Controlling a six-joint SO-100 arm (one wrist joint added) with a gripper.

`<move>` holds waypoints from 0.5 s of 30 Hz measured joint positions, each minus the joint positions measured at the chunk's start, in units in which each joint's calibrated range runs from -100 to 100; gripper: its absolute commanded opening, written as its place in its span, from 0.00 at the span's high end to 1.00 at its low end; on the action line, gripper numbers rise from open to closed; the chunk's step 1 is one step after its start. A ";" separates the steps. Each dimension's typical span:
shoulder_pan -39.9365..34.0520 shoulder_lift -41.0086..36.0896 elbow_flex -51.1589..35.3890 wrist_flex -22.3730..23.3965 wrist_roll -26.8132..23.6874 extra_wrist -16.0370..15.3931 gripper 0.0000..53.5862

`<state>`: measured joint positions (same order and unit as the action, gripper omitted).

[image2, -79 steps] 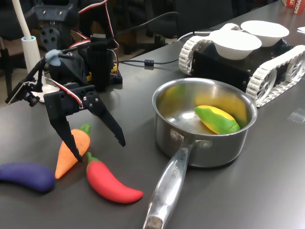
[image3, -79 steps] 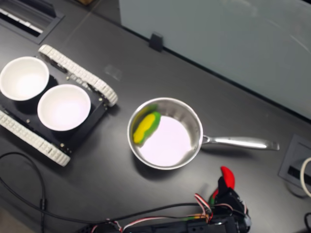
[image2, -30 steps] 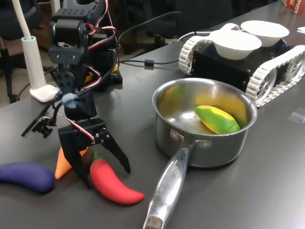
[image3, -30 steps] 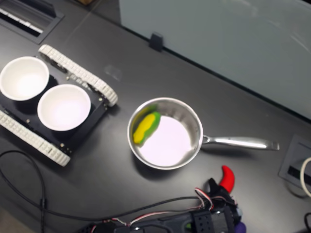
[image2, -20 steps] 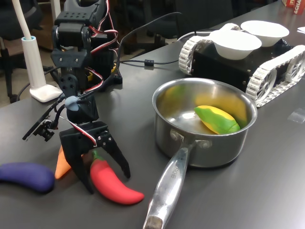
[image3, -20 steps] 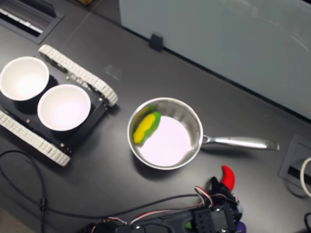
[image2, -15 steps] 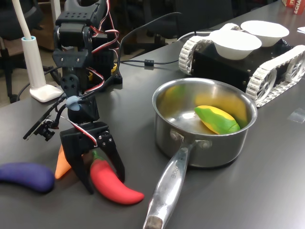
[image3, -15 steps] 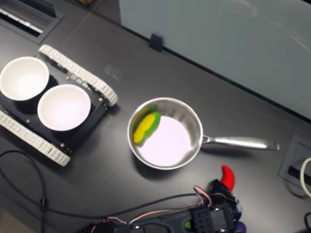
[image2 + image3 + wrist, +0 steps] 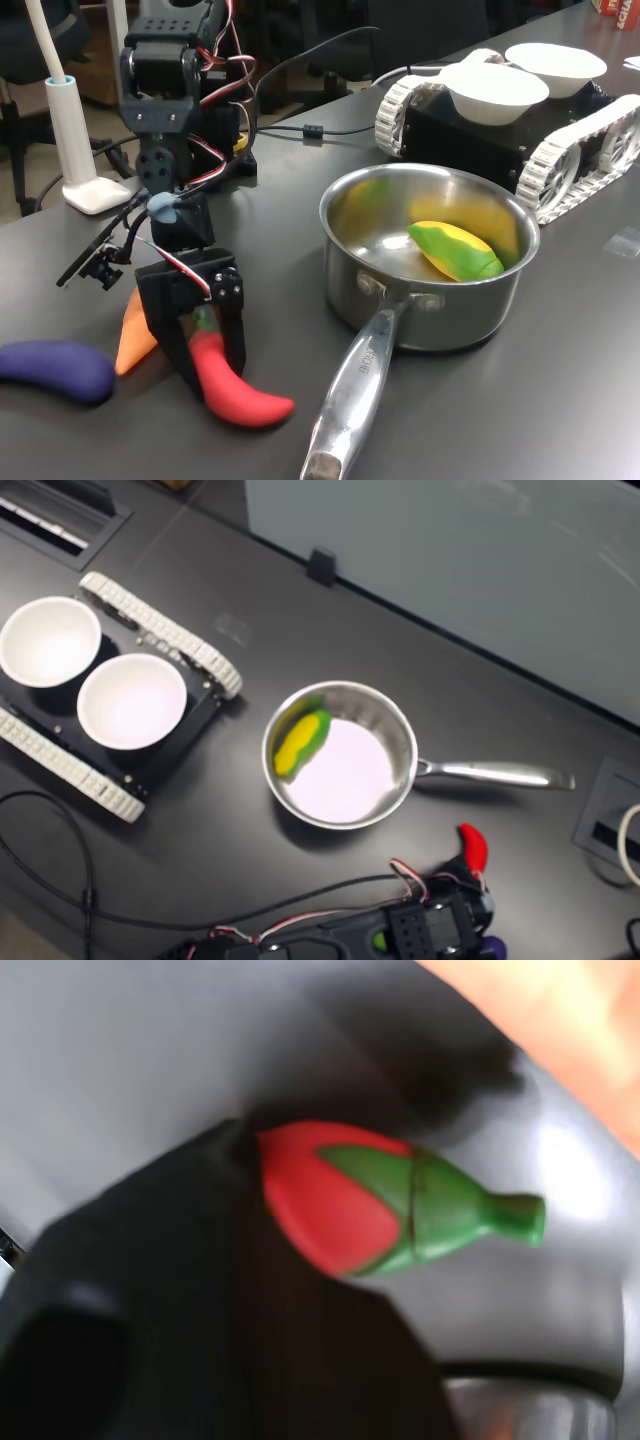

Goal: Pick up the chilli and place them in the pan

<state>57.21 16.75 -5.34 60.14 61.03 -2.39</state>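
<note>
The red chilli [image 9: 238, 392] with its green stem lies on the dark table, at the first exterior view's lower left. My gripper [image 9: 211, 356] is shut on its upper part, one black finger on each side. In the wrist view the chilli's stem end [image 9: 400, 1208] fills the middle beside a black finger [image 9: 200, 1300]. In the second exterior view only the chilli's red tip [image 9: 473, 845] shows beyond the arm. The steel pan [image 9: 470, 310] stands to the first exterior view's right of the chilli, its handle [image 9: 352, 392] pointing forward. The pan [image 9: 350, 780] holds a yellow-green toy vegetable [image 9: 455, 250].
An orange carrot [image 9: 134, 338] lies just behind my gripper, and a purple eggplant [image 9: 52, 368] lies at the first exterior view's far left. A tracked vehicle [image 9: 560, 150] carrying two white bowls [image 9: 495, 90] stands behind the pan. A white lamp base [image 9: 95, 190] and cables sit by the arm.
My gripper came down over the chilli and its fingers closed onto it. The chilli shifted slightly on the table.
</note>
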 measured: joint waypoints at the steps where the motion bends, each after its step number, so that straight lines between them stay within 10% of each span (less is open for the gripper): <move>1: 0.22 -0.25 0.09 0.00 -1.27 -0.73 1.00; 15: -1.54 -9.43 -2.44 0.00 -17.68 -8.26 1.00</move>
<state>55.67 7.32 -7.78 60.14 43.35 -10.65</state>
